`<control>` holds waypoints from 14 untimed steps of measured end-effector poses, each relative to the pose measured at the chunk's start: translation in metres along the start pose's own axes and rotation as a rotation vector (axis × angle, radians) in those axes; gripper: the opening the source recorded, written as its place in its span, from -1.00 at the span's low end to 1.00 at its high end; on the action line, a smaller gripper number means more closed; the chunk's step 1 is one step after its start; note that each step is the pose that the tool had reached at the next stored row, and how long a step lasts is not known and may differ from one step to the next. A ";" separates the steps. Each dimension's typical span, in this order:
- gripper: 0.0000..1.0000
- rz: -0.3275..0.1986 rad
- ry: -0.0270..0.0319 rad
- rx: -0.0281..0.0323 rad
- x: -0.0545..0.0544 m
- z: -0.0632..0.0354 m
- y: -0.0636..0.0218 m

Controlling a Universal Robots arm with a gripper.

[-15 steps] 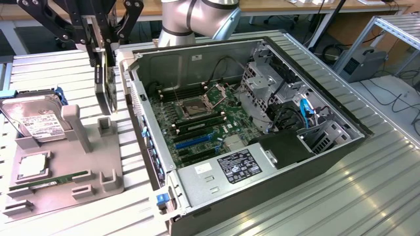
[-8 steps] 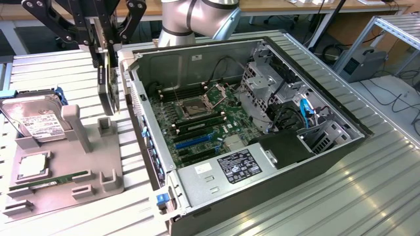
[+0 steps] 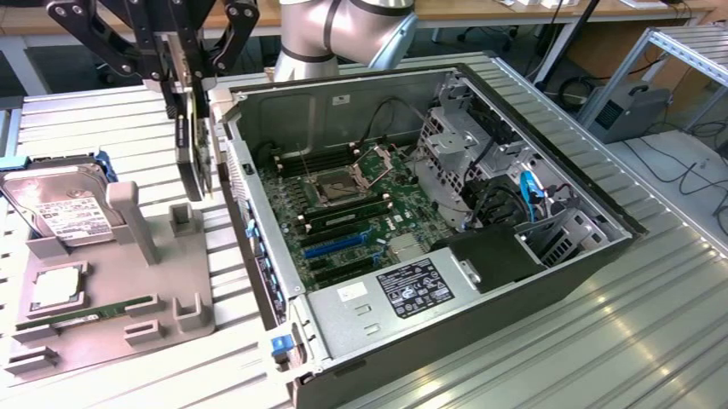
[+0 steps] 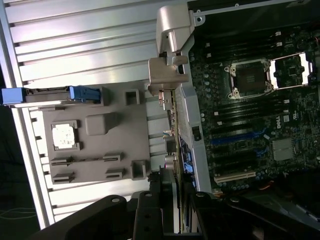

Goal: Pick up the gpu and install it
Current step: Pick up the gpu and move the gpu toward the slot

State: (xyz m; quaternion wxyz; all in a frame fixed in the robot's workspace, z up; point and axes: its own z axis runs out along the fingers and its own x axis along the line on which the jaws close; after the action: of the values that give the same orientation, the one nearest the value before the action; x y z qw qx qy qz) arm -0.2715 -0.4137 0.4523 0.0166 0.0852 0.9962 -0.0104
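**Gripper clamped on the gpu, card hanging just outside the case wall**

Gripper [image 3: 189, 83] condition: the fingers are partly closed, pressed on the two faces of the gpu [image 3: 193, 153] at its upper edge. The card hangs free beneath them, touching nothing else.

Items in the exterior view, from its left to its right:

1. Grey fixture tray [image 3: 136, 281], carrying a hard drive [image 3: 63, 213] and a green memory stick [image 3: 89, 313]. Neither is being handled.
2. Gripper and gpu, at the tray's three o'clock edge. The card sits between the tray and the near wall of the computer case [image 3: 341, 94]. It is close to that wall but outside it, and raised above the tray.
3. Open case with the motherboard [image 3: 341, 204] exposed. The blue expansion slots [image 3: 336, 245] are unoccupied.

Governing relation: the card is already in the tool, so the bearing that matters is from card to slot. In the exterior view the slots lie at about five o'clock from the gripper, inside the case wall and lower down. The card's long axis hangs twelve to six, while the slots run roughly eight to two. In my judgement the card is therefore not yet lined up with a slot.

The wrist view agrees. The gripper [image 4: 173, 200] looks along the card's thin edge [image 4: 173, 130] to the silvery end bracket [image 4: 169, 60], with the slots [image 4: 235, 139] off to one side beyond the wall.

Assessment: pick-up done, installation not yet done.
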 end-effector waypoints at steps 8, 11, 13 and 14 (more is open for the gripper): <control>-0.44 0.000 0.0000 0.0000 -0.003 0.0020 0.0005; -0.44 0.000 0.0000 0.0000 -0.004 0.0029 0.0007; -0.44 0.000 0.0000 0.0000 -0.005 0.0035 0.0008; -0.44 0.000 0.0000 0.0000 -0.005 0.0037 0.0009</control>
State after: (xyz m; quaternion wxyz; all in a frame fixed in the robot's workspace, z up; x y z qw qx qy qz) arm -0.2660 -0.4138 0.4488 0.0166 0.0852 0.9962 -0.0104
